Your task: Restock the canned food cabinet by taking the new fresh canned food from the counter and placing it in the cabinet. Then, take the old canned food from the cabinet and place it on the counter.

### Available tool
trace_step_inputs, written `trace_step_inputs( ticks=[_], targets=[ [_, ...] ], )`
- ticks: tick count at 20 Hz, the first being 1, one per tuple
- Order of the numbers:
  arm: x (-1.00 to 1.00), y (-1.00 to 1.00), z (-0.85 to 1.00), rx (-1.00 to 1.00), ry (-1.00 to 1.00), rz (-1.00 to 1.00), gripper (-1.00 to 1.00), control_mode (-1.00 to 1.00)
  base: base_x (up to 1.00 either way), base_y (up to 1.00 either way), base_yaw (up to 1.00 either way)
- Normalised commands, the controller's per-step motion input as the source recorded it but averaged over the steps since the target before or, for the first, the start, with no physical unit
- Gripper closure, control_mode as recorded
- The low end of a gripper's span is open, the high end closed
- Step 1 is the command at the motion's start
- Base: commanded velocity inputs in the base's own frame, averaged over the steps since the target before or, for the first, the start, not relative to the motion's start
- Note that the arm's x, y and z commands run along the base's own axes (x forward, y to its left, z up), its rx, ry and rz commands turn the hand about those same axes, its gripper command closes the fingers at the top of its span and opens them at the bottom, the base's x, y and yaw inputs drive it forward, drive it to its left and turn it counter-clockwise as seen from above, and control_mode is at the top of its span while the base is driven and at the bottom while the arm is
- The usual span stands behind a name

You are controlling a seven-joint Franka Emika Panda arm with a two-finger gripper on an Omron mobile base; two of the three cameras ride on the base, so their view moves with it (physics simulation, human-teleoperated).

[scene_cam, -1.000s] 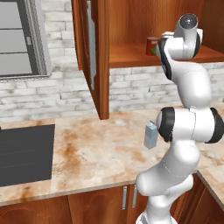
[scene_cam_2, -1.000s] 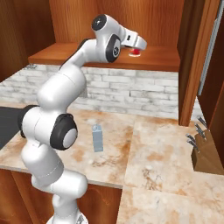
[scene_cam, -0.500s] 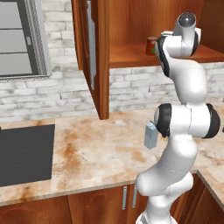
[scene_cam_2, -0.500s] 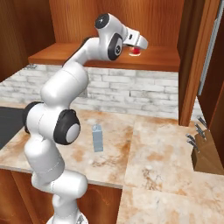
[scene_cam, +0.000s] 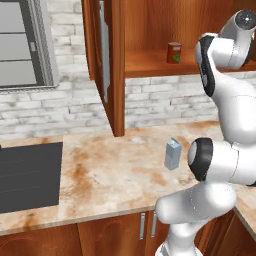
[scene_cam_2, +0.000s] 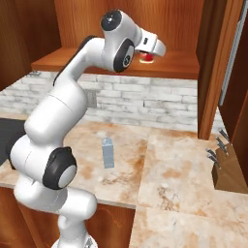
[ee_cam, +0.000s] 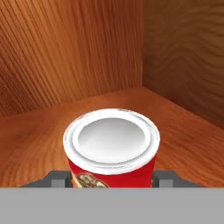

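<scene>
Hand view first: my claw (ee_cam: 112,179) has its two dark finger tips pressed against either side of the old canned food (ee_cam: 111,151), so I'm clamped on it. From here it's a red can with a shiny silvery-white lid, standing upright on the wooden shelf (ee_cam: 183,118) of the cabinet (ee_cam: 65,48), with the back wall and a side wall meeting in the corner behind it.

From the right base view my arm reaches up and into the cabinet (scene_cam_2: 213,63), and you can just see a bit of the red can (scene_cam_2: 147,58) peeking out under my white hand. The can sits on the shelf, toward the middle-right of the opening.

Over in the left base view the new fresh canned food (scene_cam: 174,52) is already up on that shelf too, dark red-brown with the green mark, standing upright. It's off to the left of my arm and well apart from where my hand is working.

Down on the table (scene_cam: 110,175) there's a grey-blue carton (scene_cam: 172,154) standing upright near the middle, just beside my arm's lower joint in that view. A black stovetop (scene_cam: 30,175) sits at the left end of the table, and a knife block (scene_cam_2: 227,167) is over at the right end in the right base view.
</scene>
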Motion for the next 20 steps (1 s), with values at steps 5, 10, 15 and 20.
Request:
trace_step_inputs(
  ticks=[5, 10, 15, 20],
  targets=[
    [-1.0, 0.0, -0.29, 0.0, 0.04, 0.27, 1.0, -1.0, 0.0, 0.0, 0.0],
    [-1.0, 0.06, -0.91, -0.11, 0.24, 0.27, 1.0, -1.0, 0.0, 0.0, 0.0],
    [0.03, 0.31, -1.0, -0.09, 0.5, 0.08, 1.0, -1.0, 0.0, 0.0, 0.0],
    [0.67, -0.06, -1.0, -0.01, 0.36, -0.06, 1.0, -1.0, 0.0, 0.0, 0.0]
  ],
)
